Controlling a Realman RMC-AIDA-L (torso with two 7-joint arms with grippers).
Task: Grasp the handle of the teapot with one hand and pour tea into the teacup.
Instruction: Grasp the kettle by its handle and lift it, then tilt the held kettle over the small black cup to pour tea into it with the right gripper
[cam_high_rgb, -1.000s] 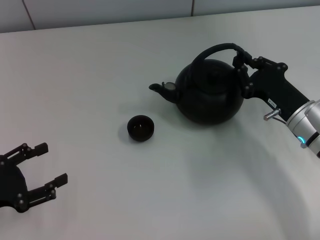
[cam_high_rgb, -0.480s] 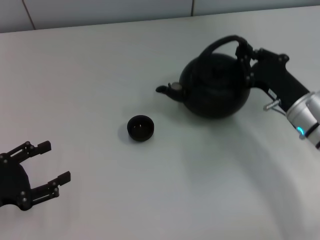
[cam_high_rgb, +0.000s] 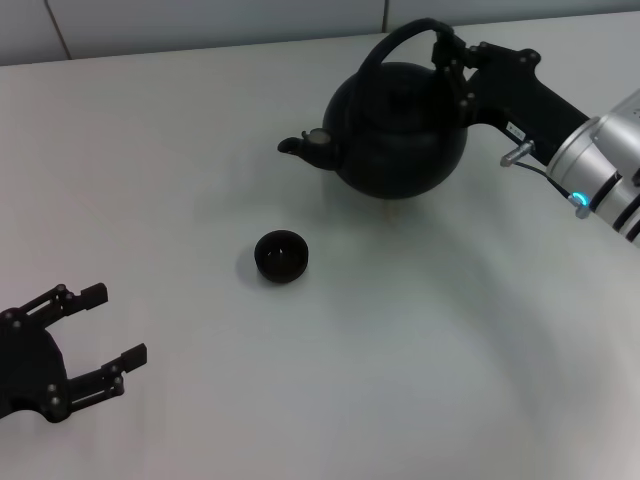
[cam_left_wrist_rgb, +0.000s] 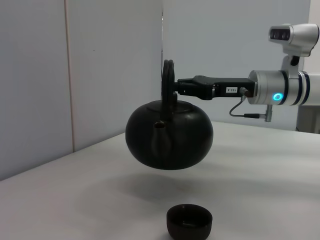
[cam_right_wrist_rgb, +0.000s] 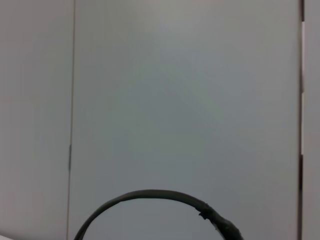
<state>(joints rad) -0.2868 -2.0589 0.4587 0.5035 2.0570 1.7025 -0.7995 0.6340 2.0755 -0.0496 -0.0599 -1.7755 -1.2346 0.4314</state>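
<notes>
The round matte-black teapot (cam_high_rgb: 395, 130) hangs in the air above the table, its short spout (cam_high_rgb: 292, 146) pointing left. My right gripper (cam_high_rgb: 452, 55) is shut on the right end of its arched handle (cam_high_rgb: 400, 38). The left wrist view shows the teapot (cam_left_wrist_rgb: 169, 135) lifted clear of the table, the handle (cam_left_wrist_rgb: 168, 82) held by the right gripper (cam_left_wrist_rgb: 176, 86). The small black teacup (cam_high_rgb: 280, 256) stands on the table, left of and nearer than the pot; it also shows in the left wrist view (cam_left_wrist_rgb: 189, 221). The handle's arc (cam_right_wrist_rgb: 150, 197) shows in the right wrist view. My left gripper (cam_high_rgb: 105, 325) is open and empty at the near left.
The white table (cam_high_rgb: 400, 350) carries only the teacup. A pale wall (cam_high_rgb: 200, 20) with panel seams runs behind the table's far edge. The right arm's silver-white forearm (cam_high_rgb: 605, 165) reaches in from the right edge.
My right gripper has lifted the teapot off the table and carried it up and to the left, toward the teacup. The left gripper has barely moved.
</notes>
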